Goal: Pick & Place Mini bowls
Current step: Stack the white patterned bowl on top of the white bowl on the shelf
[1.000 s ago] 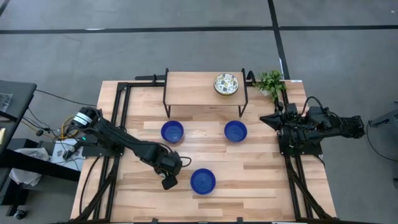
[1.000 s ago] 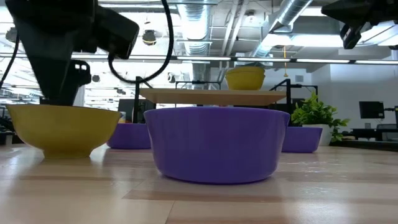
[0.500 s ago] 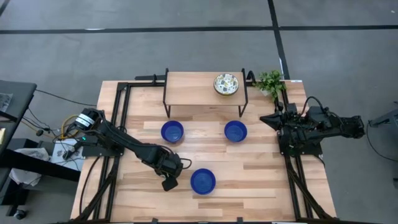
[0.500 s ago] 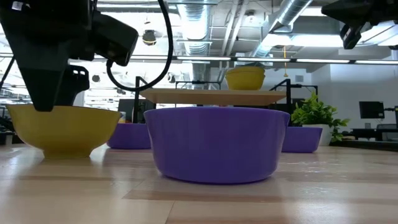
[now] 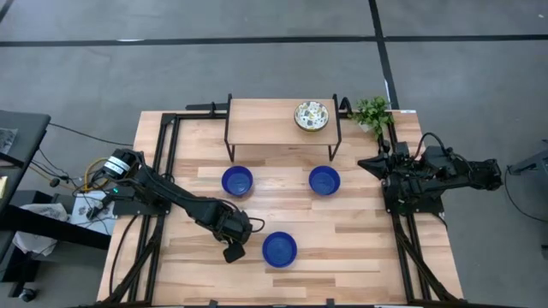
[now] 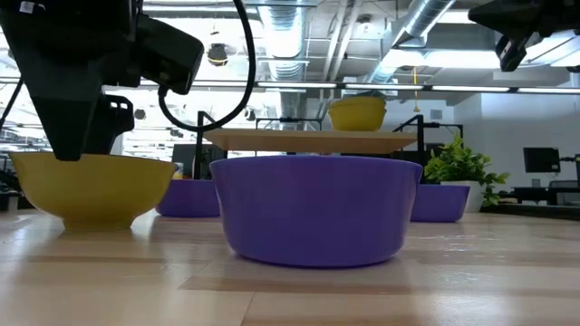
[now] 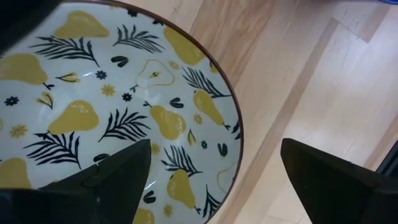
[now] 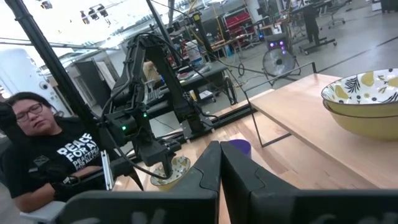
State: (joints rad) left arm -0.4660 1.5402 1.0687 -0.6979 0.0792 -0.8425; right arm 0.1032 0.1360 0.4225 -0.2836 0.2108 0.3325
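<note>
Progress looks partial. On the small raised shelf (image 5: 282, 120) at the far edge of the bench (image 5: 360, 248), a stack of pear-print bowls (image 5: 312, 115) sits near the shelf's right end; the right wrist view shows two nested there. Three cobalt blue bowls rest on the bench top: one left of centre (image 5: 237, 181), one right of centre (image 5: 324, 180), one toward the near edge (image 5: 279, 249).

Left tool (image 5: 231, 244) is low near the near-left part of the bench, just beside the near blue bowl, right over a third pear-print bowl (image 7: 118, 118). Its fingers (image 7: 118, 180) are spread, one inside the rim and one outside, so not clamped yet. From the low view this bowl (image 6: 91, 186) appears to sit on the bench; judged as a grasp being set up.

Right tool (image 8: 217, 168) waits raised over the right edge, fingers pressed together, holding nothing.

Left to do, as I judge it: grip this patterned bowl and place it, probably with the other patterned ones. Whether the blue bowls also need moving cannot be told.
</note>
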